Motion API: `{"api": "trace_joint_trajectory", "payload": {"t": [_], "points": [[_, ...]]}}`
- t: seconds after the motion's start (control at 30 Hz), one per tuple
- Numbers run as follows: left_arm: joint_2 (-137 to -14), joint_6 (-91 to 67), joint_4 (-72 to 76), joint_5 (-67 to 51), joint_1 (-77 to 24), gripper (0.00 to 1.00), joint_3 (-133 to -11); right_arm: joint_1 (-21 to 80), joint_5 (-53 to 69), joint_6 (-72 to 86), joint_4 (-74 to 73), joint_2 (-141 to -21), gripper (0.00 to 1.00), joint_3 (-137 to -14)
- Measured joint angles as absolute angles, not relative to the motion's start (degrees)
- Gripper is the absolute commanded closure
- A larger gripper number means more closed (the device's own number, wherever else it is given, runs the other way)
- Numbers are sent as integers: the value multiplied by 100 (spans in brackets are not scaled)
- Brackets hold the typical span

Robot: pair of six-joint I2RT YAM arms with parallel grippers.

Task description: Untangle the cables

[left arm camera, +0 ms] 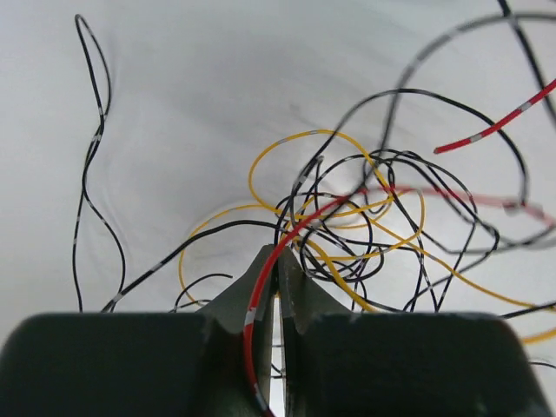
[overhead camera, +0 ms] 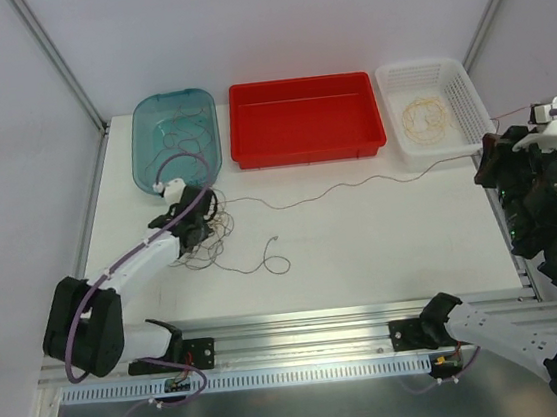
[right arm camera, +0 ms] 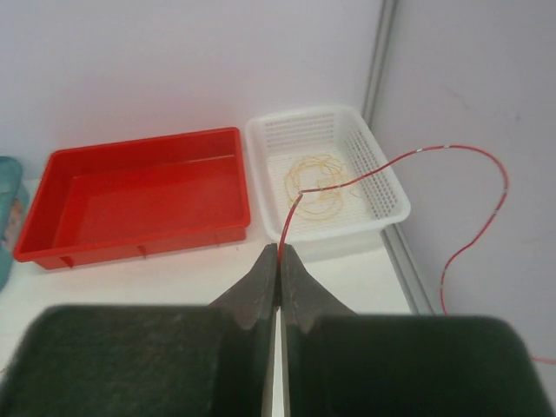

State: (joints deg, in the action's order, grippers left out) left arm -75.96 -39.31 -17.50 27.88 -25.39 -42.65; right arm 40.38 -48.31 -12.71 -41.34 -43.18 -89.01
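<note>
Left gripper (left arm camera: 278, 265) is clamped shut, its two fingertips pressed together, and a red cable (left arm camera: 261, 295) runs down in front of the left one. It sits low over the tangle (left arm camera: 365, 217), a loose knot of yellow, red and dark cables with pale bands, lying on the white table (overhead camera: 364, 249). From above, this knot lies on the left side of the table, just in front of the teal bin (overhead camera: 141, 154). A few dark loops trail out from it toward the near edge. More thin dark wire lies curled inside the teal bin.

Right gripper (right arm camera: 280, 261) is also closed tight, pinching a red strand (right arm camera: 365, 174) at its tips. That strand rises from the fingertips, crosses over the white basket (overhead camera: 468, 106), then arcs past it and drops along the right wall. The gripper is raised off the table, at the right edge beside the basket.

A coil of yellow cable (overhead camera: 423, 116) rests in the bottom of the white basket. The red tray (overhead camera: 252, 156) stands between the teal bin and the basket.

One long thin strand (overhead camera: 337, 190) stretches from the tangle across the table toward the basket's near corner. Its colour is hard to tell from above, and whether it is the piece in the right gripper cannot be made out.
</note>
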Motion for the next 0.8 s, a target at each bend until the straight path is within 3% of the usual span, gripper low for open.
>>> {"api": "trace_joint_trajectory", "payload": {"t": [0.17, 0.43, 0.63, 0.8], "points": [[-7052, -3778, -2132, 2847, -1592, 100, -3994, 3798, -4969, -1114, -4405, -4346, 99, -8495], [-6469, -3481, -2322, 2045, -1581, 100, -3964, 3074, -4053, -602, -4687, -4711, 99, -7607], [-5857, -3164, -2335, 1125, -1658, 100, -3935, 2589, -3118, -58, -4488, -5299, 96, -6088], [-5354, -2921, -2423, 727, -1693, 100, -3911, 1673, -2453, 401, -4392, -6326, 72, -5262]]}}
